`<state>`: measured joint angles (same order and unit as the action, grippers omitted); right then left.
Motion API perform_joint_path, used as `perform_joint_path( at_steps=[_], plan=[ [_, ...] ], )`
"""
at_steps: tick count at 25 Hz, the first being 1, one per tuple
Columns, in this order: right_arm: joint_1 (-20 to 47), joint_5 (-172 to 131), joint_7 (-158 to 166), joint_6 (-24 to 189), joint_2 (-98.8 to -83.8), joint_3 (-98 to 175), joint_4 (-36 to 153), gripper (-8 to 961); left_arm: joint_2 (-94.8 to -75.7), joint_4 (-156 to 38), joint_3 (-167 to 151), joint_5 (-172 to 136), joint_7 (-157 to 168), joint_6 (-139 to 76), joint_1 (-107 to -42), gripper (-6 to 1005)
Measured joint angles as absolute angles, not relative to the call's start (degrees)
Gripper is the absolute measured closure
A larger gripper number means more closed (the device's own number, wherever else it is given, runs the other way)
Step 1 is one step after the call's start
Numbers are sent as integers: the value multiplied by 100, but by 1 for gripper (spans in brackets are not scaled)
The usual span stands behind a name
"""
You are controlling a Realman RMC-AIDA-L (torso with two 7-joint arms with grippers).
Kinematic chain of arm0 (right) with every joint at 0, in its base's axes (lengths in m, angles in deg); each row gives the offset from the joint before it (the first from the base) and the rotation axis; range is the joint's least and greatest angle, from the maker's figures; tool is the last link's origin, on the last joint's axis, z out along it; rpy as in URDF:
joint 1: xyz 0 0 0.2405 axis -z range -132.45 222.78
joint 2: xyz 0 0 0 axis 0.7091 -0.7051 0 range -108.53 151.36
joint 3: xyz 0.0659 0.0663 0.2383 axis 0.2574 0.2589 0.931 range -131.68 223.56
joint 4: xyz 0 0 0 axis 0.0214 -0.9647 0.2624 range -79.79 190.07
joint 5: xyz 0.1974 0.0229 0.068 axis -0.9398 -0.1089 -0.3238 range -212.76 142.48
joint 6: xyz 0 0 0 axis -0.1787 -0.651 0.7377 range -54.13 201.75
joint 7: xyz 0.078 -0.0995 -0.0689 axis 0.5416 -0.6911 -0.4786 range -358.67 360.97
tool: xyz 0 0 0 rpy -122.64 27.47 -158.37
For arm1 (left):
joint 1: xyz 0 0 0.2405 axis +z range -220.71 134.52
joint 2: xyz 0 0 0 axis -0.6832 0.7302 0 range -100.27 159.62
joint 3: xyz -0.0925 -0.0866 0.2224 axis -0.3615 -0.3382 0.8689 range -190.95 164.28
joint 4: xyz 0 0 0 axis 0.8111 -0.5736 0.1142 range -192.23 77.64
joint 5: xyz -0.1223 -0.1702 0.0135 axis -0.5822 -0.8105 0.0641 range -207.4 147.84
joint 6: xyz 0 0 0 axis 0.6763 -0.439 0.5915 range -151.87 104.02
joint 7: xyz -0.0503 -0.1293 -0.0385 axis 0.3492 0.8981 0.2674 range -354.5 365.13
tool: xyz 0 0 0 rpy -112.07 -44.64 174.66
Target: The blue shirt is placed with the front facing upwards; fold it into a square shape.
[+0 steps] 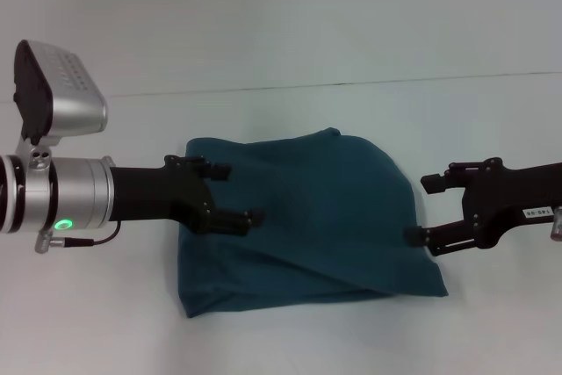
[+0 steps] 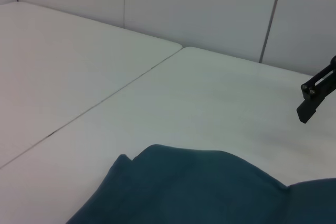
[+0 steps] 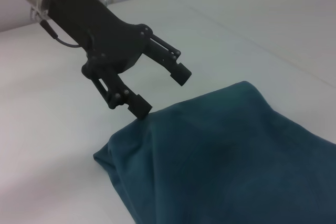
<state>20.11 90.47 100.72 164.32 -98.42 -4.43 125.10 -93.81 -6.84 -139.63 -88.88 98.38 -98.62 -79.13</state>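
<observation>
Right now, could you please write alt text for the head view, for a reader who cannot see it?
A blue shirt lies folded into a rough rectangle on a white table. The left gripper hangs open over the shirt's left edge, and the right gripper is open at its right edge.
</observation>
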Motion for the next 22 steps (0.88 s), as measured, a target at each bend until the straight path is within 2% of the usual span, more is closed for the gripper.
perform_joint_path(
  at_steps=[22],
  plan=[
    [2016,9037,10041,16346,-9846,-458,12519,29,-9416,-729,-13752,-8822,9801,-9626,-7920,71]
  ],
)
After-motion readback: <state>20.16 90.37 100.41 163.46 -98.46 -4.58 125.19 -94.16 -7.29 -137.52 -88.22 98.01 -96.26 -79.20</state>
